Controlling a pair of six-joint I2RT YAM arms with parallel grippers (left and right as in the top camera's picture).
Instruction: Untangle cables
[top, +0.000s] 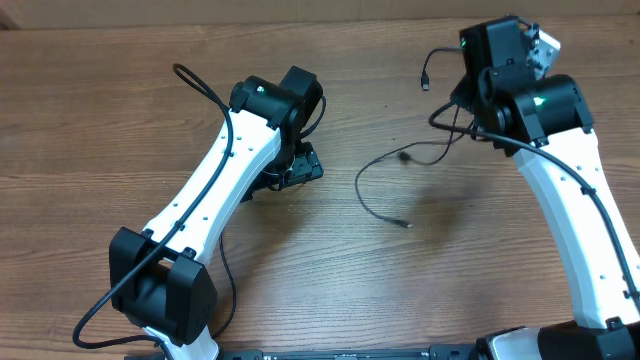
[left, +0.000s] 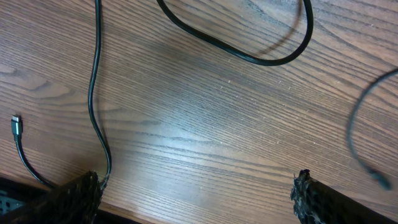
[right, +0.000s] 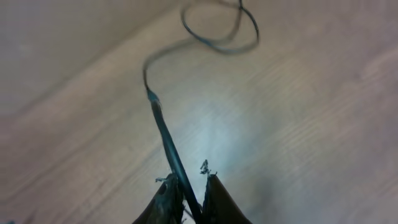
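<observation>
Black cable (right: 163, 127) is pinched between the jaws of the right gripper (right: 191, 183); the left gripper (left: 198, 196) jaws are spread wide above the wooden table (left: 205, 118).

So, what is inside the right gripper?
A black cable sits between the fingers of the right gripper and runs out ahead into a loop. The part deeper between the fingers is covered.
</observation>
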